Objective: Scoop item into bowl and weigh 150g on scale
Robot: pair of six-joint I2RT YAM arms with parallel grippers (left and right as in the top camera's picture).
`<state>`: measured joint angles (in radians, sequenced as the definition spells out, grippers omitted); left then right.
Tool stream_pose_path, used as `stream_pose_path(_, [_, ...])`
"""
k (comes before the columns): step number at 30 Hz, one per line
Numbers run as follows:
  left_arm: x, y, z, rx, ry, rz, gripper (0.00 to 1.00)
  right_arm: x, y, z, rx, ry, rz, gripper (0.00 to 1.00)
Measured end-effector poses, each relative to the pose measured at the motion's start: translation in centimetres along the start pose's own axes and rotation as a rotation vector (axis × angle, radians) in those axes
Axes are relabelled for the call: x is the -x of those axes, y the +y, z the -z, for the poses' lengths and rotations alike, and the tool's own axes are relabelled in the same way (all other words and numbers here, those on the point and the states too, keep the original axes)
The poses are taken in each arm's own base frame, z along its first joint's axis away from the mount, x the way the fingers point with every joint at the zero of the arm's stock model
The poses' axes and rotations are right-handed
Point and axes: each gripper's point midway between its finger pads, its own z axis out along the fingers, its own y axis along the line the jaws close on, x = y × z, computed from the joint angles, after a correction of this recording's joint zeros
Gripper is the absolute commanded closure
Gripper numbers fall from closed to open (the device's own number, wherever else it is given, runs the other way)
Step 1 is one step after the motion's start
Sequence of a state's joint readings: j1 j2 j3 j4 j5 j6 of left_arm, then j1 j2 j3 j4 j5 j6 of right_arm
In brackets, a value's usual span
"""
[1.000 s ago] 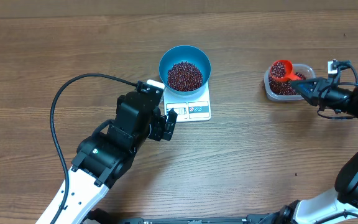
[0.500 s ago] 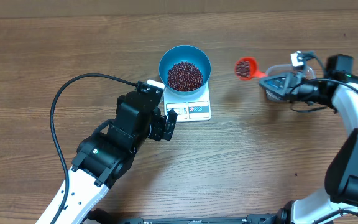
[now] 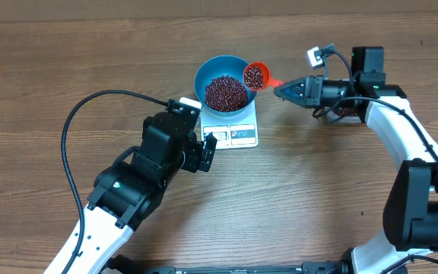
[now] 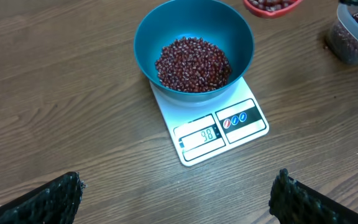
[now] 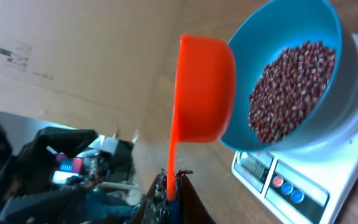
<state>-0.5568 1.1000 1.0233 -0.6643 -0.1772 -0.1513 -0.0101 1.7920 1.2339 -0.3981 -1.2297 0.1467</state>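
Bowl (image 3: pixel 223 64), scale (image 3: pixel 239 134), scoop (image 3: pixel 255 75): one each

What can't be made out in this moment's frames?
1. Scoop contents in right wrist view: only the scoop's underside shows.
2. Scale display: too small in overhead, blurred in right wrist view.
3. Bean container: cut off by the right edge in left wrist view; mostly hidden behind the right arm in overhead.

Bowl (image 3: pixel 205 72): blue, holding red beans (image 3: pixel 226 93), on scale.
Scale (image 3: pixel 242 135): white, reads 98.
Scoop (image 3: pixel 255 75): orange, bean-filled, at bowl's right rim.
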Motion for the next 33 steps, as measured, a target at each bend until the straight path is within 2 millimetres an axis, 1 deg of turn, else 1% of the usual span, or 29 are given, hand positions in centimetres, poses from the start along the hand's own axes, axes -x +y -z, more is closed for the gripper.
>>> stream_pose_path(4, [0.0,0.0,0.0,0.0,0.0,0.0,0.0,0.6,-0.2,-0.9,-0.038,-0.011,0.029,0.96])
stream_pose_path(11, [0.0,0.0,0.0,0.0,0.001,0.0,0.01,0.4,-1.7,-3.1,-0.179,-0.007,0.06,0.96])
stream_pose_path(15, [0.0,0.0,0.0,0.0,0.001,0.0,0.01,0.0,-2.0,-4.1,-0.224,0.011,0.153,0.96])
stream_pose_path(20, [0.0,0.0,0.0,0.0,0.0,0.0,0.01,-0.4,-2.0,-5.3,-0.247,0.046,0.325,0.96])
stream_pose_path(27, [0.0,0.0,0.0,0.0,0.001,0.0,0.01,-0.4,-2.3,-5.5,-0.265,0.078,0.554,0.96])
stream_pose_path(33, [0.0,0.0,0.0,0.0,0.001,0.0,0.01,-0.2,-3.1,-5.2,-0.313,0.097,0.682,0.96])
